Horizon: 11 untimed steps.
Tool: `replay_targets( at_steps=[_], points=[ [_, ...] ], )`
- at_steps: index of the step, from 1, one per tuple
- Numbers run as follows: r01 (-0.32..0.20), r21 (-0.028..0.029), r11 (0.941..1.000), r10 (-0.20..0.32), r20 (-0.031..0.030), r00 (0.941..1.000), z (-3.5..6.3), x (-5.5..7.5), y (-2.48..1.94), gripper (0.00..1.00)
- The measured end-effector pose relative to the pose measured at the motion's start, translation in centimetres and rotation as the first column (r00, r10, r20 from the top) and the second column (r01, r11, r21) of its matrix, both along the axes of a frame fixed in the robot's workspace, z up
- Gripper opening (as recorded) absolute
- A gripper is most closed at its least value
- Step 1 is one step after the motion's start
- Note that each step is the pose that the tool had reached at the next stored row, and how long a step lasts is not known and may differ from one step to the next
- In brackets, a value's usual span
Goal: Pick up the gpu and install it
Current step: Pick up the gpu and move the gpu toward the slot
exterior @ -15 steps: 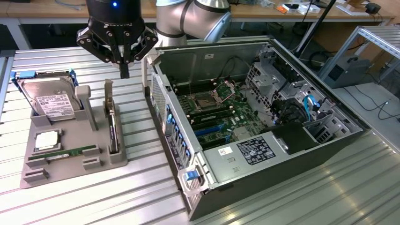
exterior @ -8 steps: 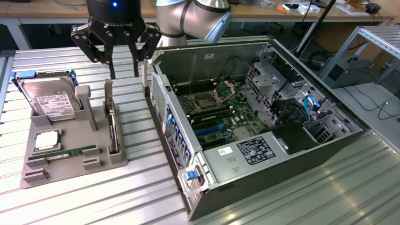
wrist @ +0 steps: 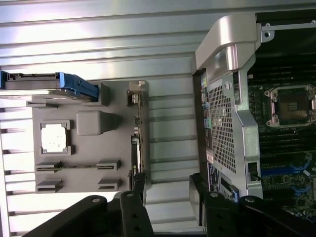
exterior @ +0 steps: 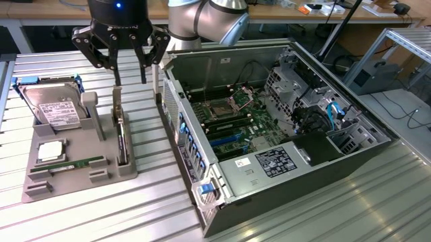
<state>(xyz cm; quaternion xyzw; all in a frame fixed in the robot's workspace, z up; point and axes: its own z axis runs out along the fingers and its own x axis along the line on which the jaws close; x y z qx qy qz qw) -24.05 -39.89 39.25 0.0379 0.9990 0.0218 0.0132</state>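
**Over the grey tray point(exterior: 67, 179): gripper point(exterior: 130, 80) empty**

Above the tray, we see the gripper partly open, holding and touching nothing. The gpu point(exterior: 120, 131) stands on edge in its tray slot just below, beside the open computer case point(exterior: 269, 126). We judge the pick-up to be still ahead. It calls for a finger on either side of the thin card, which in the wrist view seems nearer one finger.

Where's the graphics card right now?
On the exterior view's left, the gpu stands on edge in the gray tray, on the tray's side nearest the open computer case, just below the gripper.
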Motion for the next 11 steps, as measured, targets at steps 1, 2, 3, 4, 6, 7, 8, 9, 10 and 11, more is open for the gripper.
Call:
replay_targets(
  at_steps=[1, 2, 3, 4, 6, 7, 8, 9, 10, 11],
  points=[
    [0.000, 0.0001, 1.0000, 0.000, 0.0001, 1.0000, -0.02, -0.09, 0.00, 0.48],
    [0.000, 0.0001, 1.0000, 0.000, 0.0001, 1.0000, -0.03, -0.13, 0.00, 0.48],
    [0.000, 0.0000, 1.0000, 0.000, 0.0000, 1.0000, -0.03, -0.16, 0.00, 0.48],
    [0.000, 0.0000, 1.0000, 0.000, 0.0000, 1.0000, -0.05, -0.21, 0.00, 0.48],
    [0.000, 0.0000, 1.0000, 0.000, 0.0000, 1.0000, -0.06, -0.27, 0.00, 0.48],
    [0.000, 0.0000, 1.0000, 0.000, 0.0000, 1.0000, -0.07, -0.29, 0.00, 0.48],
    [0.000, 0.0000, 1.0000, 0.000, 0.0000, 1.0000, -0.08, -0.33, 0.00, 0.48],
    [0.000, 0.0001, 1.0000, 0.000, 0.0001, 1.0000, -0.09, -0.40, 0.00, 0.48],
    [0.000, 0.0000, 1.0000, 0.000, 0.0000, 1.0000, -0.10, -0.49, 0.00, 0.48],
    [0.000, 0.0001, 1.0000, 0.000, 0.0001, 1.0000, -0.12, -0.60, 0.00, 0.48]
  ],
)
